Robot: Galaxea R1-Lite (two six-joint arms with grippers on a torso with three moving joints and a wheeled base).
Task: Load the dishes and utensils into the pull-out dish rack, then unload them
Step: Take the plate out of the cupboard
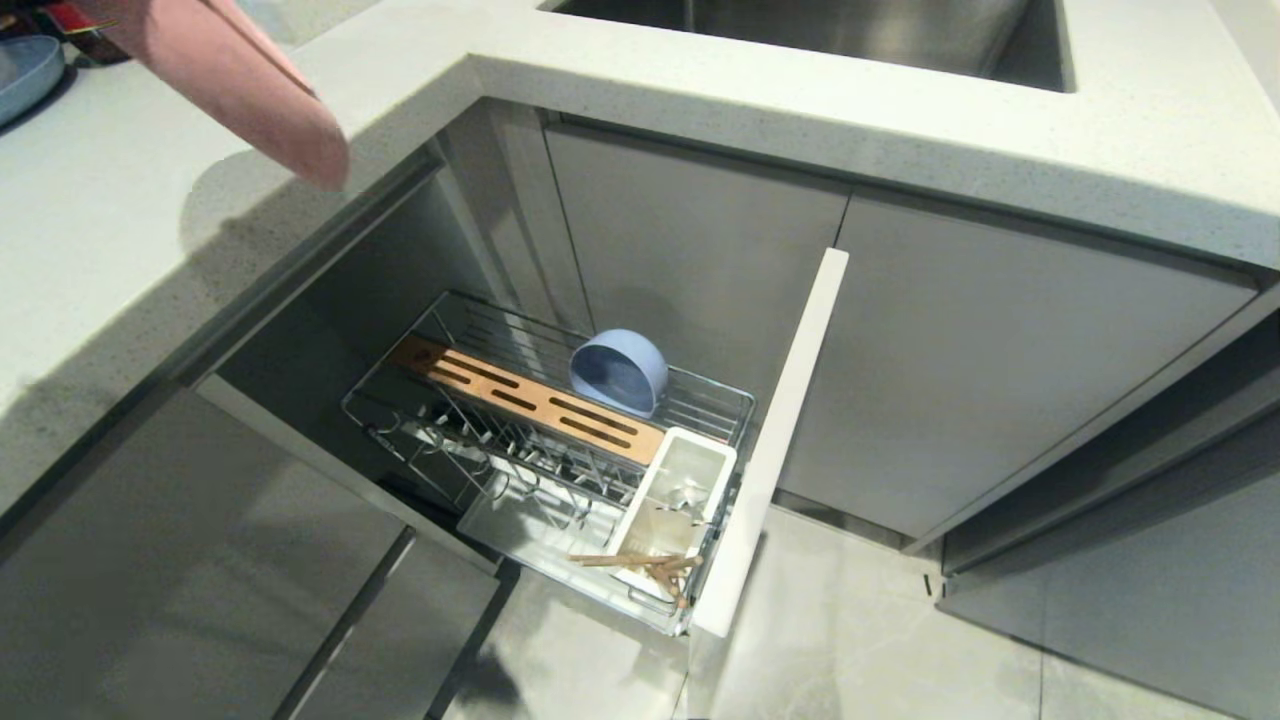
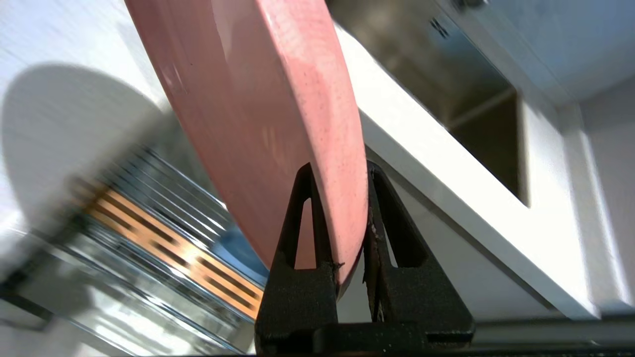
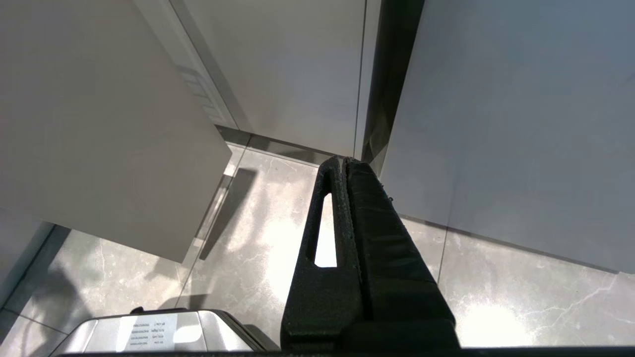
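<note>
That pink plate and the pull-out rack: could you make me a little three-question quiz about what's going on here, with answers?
1. True or false: the pink plate is already standing in the dish rack.
2. Which hand is gripping the plate by its rim?
   A. the left hand
   B. the right hand
   C. neither
3. Fill in: the chopsticks lie at the white utensil box, and the blue ____ sits tipped on its side behind the wooden strip.

Key
1. False: it is held up above the countertop, outside the rack.
2. A. The right hand is closed and empty, down near the floor.
3. bowl
</note>
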